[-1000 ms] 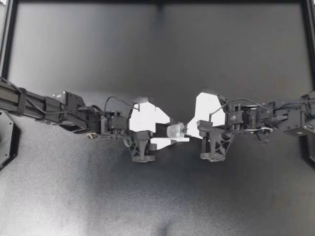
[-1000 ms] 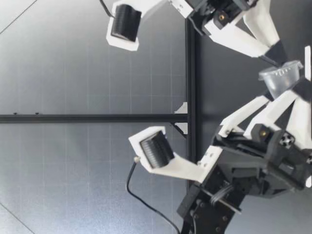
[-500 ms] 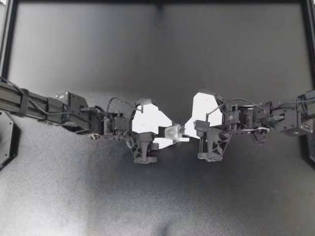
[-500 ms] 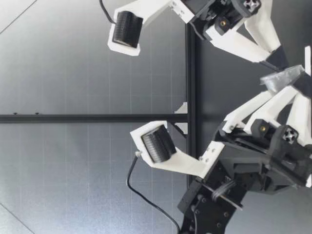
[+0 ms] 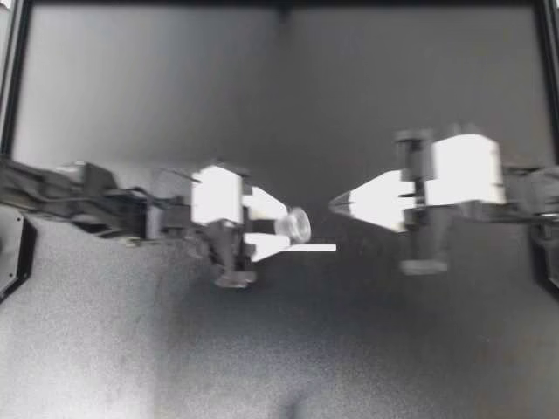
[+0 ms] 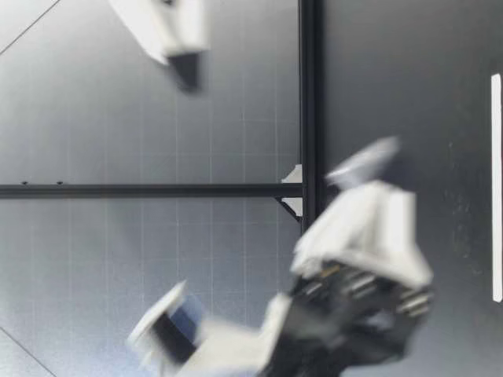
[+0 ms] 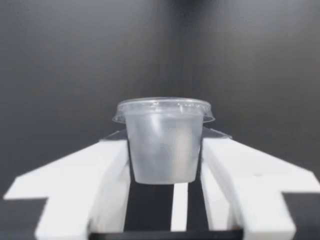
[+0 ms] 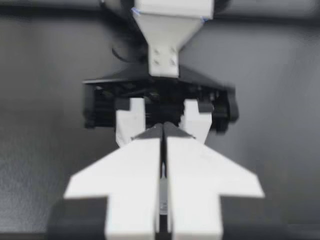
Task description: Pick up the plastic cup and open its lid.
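Tally: 1 small clear plastic cup, w/ 1 clear round plastic lid. Robot arms: 2 – black left arm & black right arm, 1 from each side edge of the bench. Sets of jaws: 2, 1 per arm. Each set has 2 white fingers, 4 total – 2 in left wrist view, 2 in right wrist view. 1 dark matte bench.

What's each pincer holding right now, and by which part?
My left pincer grips the plastic cup by its lower body, clamped from both sides. My right pincer is shut, with nothing visible in it.
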